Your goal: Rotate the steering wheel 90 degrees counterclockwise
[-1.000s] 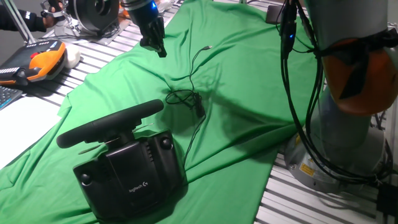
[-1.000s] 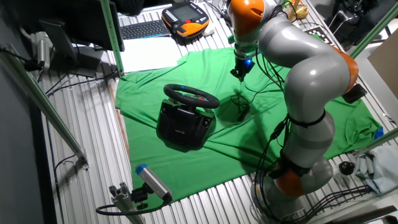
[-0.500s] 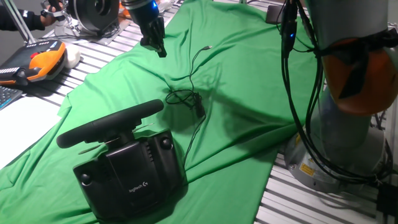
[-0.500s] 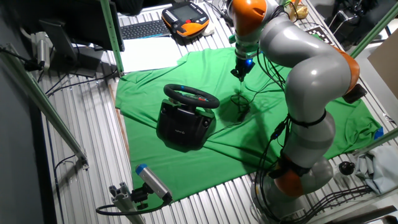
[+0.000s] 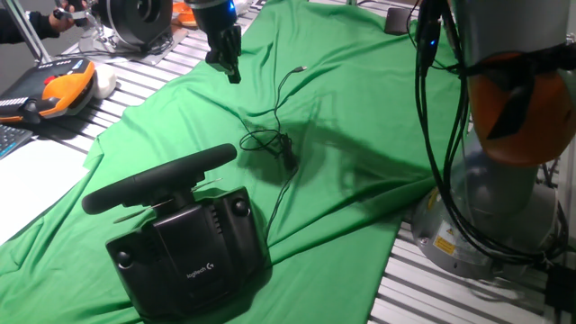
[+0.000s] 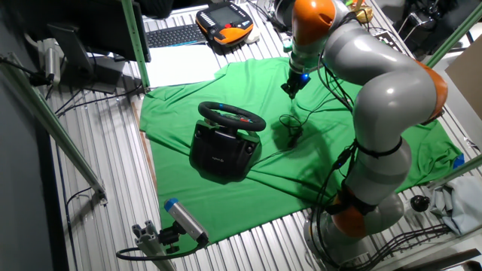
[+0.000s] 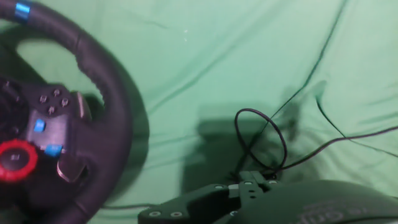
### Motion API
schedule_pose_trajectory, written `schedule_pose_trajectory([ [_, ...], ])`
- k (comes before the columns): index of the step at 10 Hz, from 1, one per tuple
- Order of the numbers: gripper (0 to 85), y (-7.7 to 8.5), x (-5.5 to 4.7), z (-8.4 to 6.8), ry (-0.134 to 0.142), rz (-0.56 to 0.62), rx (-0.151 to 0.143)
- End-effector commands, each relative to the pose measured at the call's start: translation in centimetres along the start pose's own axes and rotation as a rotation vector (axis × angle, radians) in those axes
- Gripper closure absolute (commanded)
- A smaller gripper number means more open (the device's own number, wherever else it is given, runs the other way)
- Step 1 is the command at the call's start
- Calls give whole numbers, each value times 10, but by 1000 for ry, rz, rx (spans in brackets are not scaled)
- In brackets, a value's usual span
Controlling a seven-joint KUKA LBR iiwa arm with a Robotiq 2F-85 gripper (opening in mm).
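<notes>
The black steering wheel (image 5: 162,177) sits on its boxy black base (image 5: 193,252) with a small white logo, on the green cloth (image 5: 360,99). In the other fixed view its rim (image 6: 231,115) faces up over the base (image 6: 221,154). My gripper (image 5: 232,72) hangs above the cloth, well beyond the wheel and apart from it, its fingers together and empty; it also shows in the other fixed view (image 6: 288,90). The hand view shows the wheel rim (image 7: 109,93) at left, with a red dial and blue buttons on the hub.
A coiled black cable (image 5: 270,142) lies on the cloth between gripper and wheel, also in the hand view (image 7: 261,140). An orange-and-black pendant (image 5: 58,90) and a round black-and-silver device (image 5: 135,22) lie at far left. The arm's base (image 5: 504,180) stands at right.
The gripper has stayed in the same place, and the arm's upper links have swung a little to the right. The wheel and cable have not moved.
</notes>
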State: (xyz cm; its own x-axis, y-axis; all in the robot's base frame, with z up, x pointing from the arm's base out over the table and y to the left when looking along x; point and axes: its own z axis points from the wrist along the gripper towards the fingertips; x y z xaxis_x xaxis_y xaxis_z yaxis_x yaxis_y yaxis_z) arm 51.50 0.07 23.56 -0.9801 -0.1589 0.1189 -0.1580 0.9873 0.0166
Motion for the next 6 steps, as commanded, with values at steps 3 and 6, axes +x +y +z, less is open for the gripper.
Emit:
schedule_pose_trajectory([
  [3, 850, 0, 0, 0, -19, 74, -20],
  [6, 850, 0, 0, 0, 24, 0, -80],
])
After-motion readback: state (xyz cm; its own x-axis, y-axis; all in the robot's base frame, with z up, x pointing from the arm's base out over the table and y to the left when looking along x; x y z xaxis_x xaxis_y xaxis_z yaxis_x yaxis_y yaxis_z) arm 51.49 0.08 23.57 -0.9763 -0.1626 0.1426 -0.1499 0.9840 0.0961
